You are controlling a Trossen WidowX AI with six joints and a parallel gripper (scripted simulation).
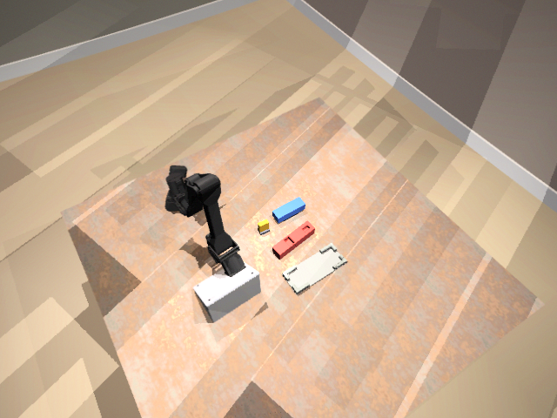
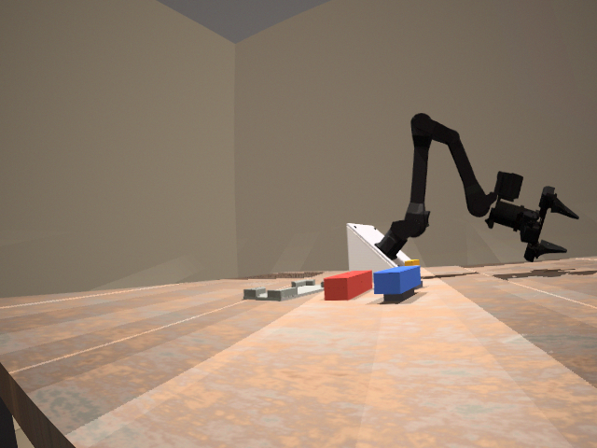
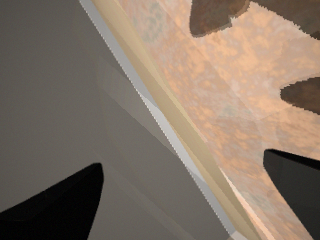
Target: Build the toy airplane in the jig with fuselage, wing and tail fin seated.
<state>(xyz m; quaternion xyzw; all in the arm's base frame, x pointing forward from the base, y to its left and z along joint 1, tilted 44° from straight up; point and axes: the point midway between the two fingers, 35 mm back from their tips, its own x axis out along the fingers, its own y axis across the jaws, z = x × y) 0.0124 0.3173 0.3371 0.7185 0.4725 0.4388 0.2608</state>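
Observation:
The red fuselage [image 1: 281, 248] [image 2: 347, 287] lies on the table beside the jig, its two sockets facing up. The blue wing [image 1: 289, 210] [image 2: 397, 282] rests on a narrower dark stand [image 2: 399, 296] on the far side of the fuselage from the jig. The small yellow tail fin [image 1: 263, 225] [image 2: 412, 262] stands near the wing's end, mostly hidden in the exterior view. The pale grey jig [image 1: 314, 270] [image 2: 282, 294] has no part in its cradle. My gripper [image 2: 572, 234] [image 3: 184, 164] is open and empty, raised well away from all the parts.
The white arm base [image 1: 236, 294] [image 2: 364, 248] stands near the jig, fuselage and fin. The arm reaches away from the parts, over the opposite side of the table [image 1: 359, 324]. The wrist view shows table edge, floor and wall, with none of the parts.

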